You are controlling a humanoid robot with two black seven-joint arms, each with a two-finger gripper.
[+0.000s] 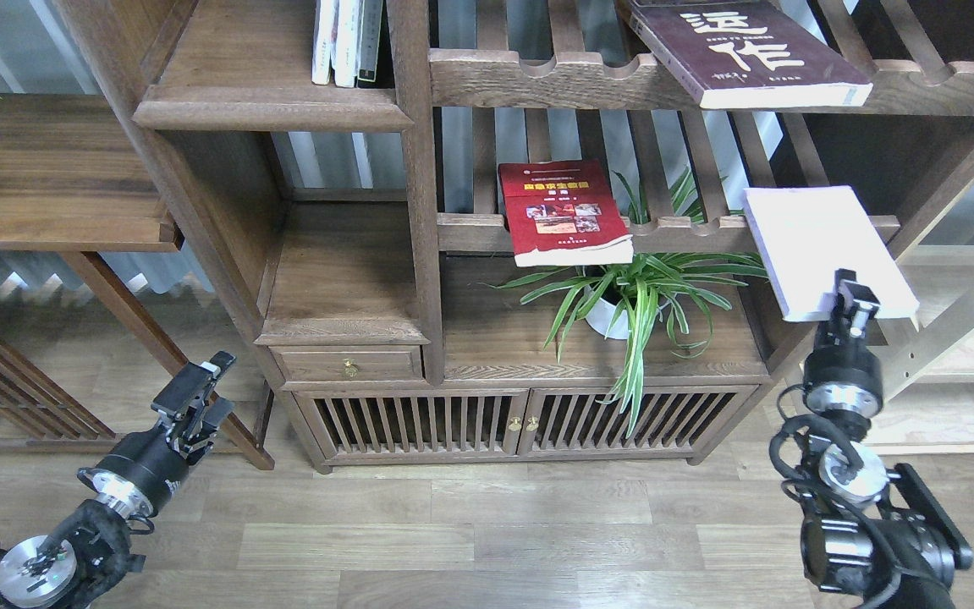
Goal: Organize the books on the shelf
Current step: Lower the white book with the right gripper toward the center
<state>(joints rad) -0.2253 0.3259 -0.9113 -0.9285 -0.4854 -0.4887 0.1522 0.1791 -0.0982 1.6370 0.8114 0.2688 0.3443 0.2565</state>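
Note:
The white book lies tilted on the right end of the middle slatted rack, sticking out past the front rail. My right gripper is shut on its near edge. The red book with a yellow title band rests on the same rack further left and overhangs the rail. Up on the top slatted rack, the maroon book with large white characters lies flat. The shelf, a solid board with a rounded front edge, is at the upper left. My left gripper hangs low at the left, open and holding nothing.
Three thin volumes stand upright at the right end of the shelf. A potted spider plant sits under the middle rack. Below are a small drawer and slatted cabinet doors. A wooden side bench stands at the left.

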